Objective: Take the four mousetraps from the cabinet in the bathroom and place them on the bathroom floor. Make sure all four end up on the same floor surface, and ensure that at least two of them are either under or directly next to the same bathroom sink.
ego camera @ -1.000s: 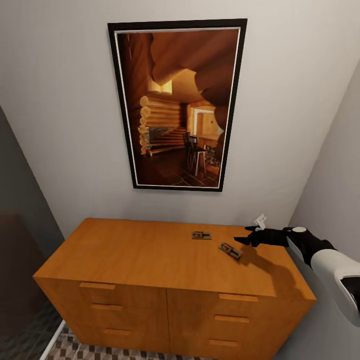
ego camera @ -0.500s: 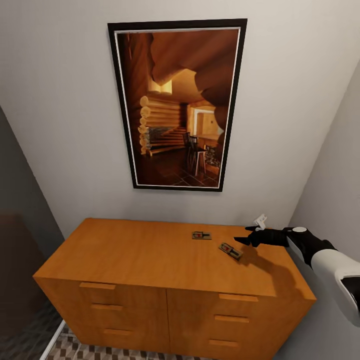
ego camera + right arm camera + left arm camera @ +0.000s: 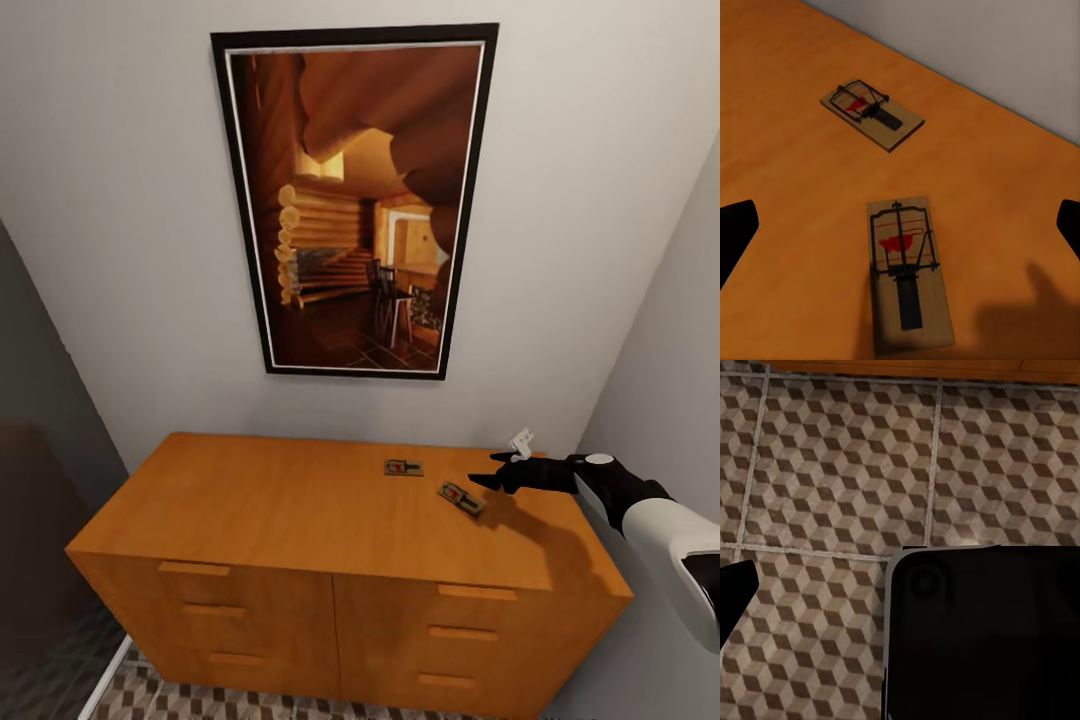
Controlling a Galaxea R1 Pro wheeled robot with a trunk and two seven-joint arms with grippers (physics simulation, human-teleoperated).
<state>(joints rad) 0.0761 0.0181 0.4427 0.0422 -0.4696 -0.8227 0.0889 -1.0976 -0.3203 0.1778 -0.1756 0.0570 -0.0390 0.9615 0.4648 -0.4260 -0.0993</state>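
From the head view, the orange-brown cabinet [image 3: 340, 520] stands against a pale wall under a large framed picture [image 3: 355, 200] of a log-cabin interior. Two mousetraps lie flat on its top toward the right: the farther mousetrap [image 3: 403, 467] sits nearer the wall, and the nearer mousetrap [image 3: 460, 498] lies at an angle just beside it, close to the right hand [image 3: 488, 471]. That hand hovers low over the cabinet top with its black fingers spread open and nothing between them. All the drawers are shut, so what they hold cannot be told.

The right wrist view brings detail the head view lacks: the nearer mousetrap [image 3: 905, 266] shows its black spring bar and red bait patch, the farther mousetrap [image 3: 871, 113] likewise, and the two are apart, not touching.

The left wrist view looks down on the bathroom floor [image 3: 825, 472], cube-patterned tiles with pale grout. One dark fingertip shows at the edge; whether the left hand is open or closed cannot be told.
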